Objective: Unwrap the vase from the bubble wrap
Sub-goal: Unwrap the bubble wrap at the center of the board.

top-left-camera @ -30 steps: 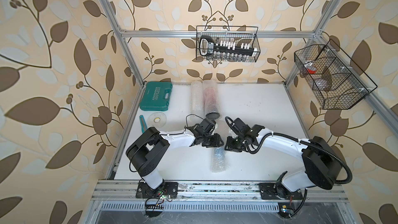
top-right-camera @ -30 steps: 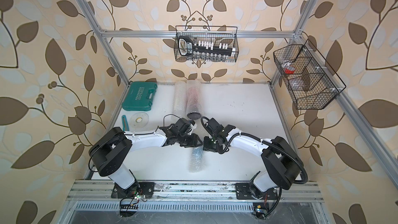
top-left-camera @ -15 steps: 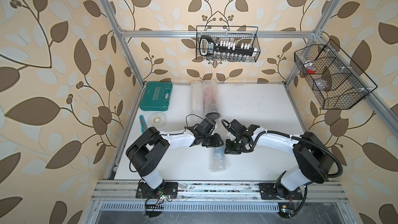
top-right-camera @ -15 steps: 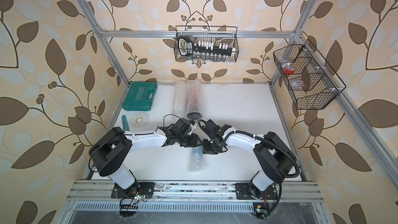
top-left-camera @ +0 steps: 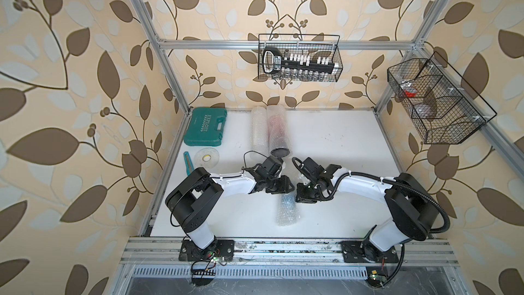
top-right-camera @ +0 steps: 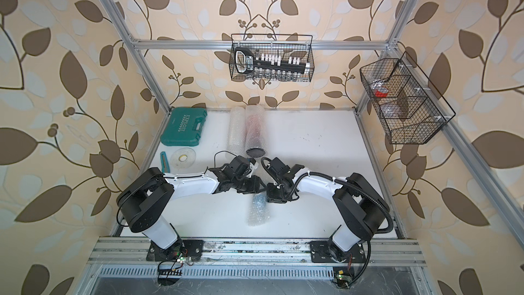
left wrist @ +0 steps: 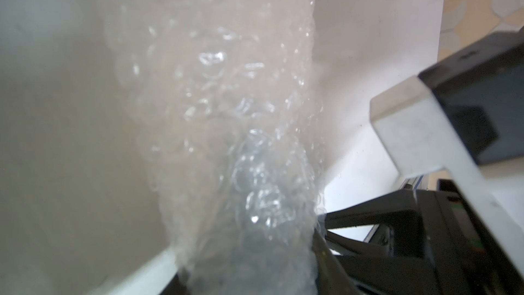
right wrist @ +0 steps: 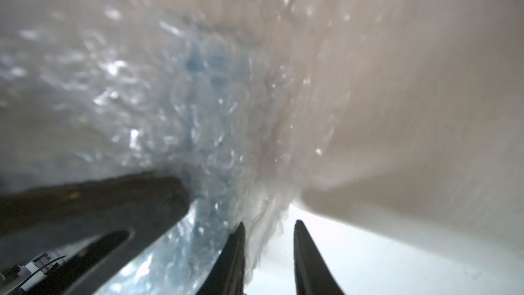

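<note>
Where the two arms meet at the middle front of the white table (top-left-camera: 340, 137), the bubble wrap (top-left-camera: 287, 211) lies flat as a short rolled bundle. Its far end is under both grippers and its near end points towards the arm bases. Contents: a vase, showing only as a bluish shape (right wrist: 198, 66) through the plastic in the right wrist view. Left gripper (top-left-camera: 284, 187): jaws drawn in close on the far end of the bundle, which fills the left wrist view (left wrist: 226, 109) and runs down between them. Right gripper (right wrist: 269, 222): just beside the left one, its slim black fingers (right wrist: 235, 251) standing apart. A loose, crumpled edge of the wrap hangs between them against one finger, bare table shows in the rest of the gap, and nothing is pinched. Also on the table: two further bubble rolls (top-left-camera: 259, 129) side by side at the back, one with a dark reddish core; a green tool case (top-left-camera: 205, 127) in the back left corner; a clear tape roll (top-left-camera: 207, 156) and a teal cutter (top-left-camera: 187, 163) near it. Two wire baskets (top-left-camera: 299, 58) hang on the frame.
</note>
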Controlling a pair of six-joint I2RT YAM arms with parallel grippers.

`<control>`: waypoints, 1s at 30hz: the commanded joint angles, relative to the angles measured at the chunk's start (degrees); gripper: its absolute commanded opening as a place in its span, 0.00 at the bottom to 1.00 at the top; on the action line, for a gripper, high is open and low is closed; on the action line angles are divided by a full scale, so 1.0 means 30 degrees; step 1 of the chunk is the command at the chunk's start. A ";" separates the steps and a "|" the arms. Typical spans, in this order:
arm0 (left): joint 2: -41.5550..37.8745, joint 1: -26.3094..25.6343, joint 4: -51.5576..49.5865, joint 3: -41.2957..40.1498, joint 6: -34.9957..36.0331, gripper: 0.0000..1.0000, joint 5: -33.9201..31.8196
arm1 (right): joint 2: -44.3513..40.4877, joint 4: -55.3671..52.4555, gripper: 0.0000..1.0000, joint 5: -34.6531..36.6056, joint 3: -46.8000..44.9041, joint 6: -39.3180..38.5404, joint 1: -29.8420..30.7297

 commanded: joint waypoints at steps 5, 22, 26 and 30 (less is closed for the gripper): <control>0.0493 -0.0057 -0.1591 -0.0982 0.0148 0.32 -0.1706 | -0.1104 0.2040 0.30 0.0218 -0.0683 0.1397 0.0142; 0.0821 -0.0086 -0.1722 -0.0705 0.0255 0.32 -0.1569 | -0.0674 0.4485 0.00 -0.1276 -0.1489 -0.0066 0.0143; 0.0836 -0.0067 -0.2116 -0.0356 0.0759 0.32 -0.1419 | -0.0024 0.3623 0.00 -0.2085 -0.1047 -0.3101 0.0087; 0.1162 -0.0057 -0.2232 -0.0025 0.1198 0.31 -0.0887 | 0.0519 0.3832 0.00 -0.3477 -0.1348 -0.5724 0.0095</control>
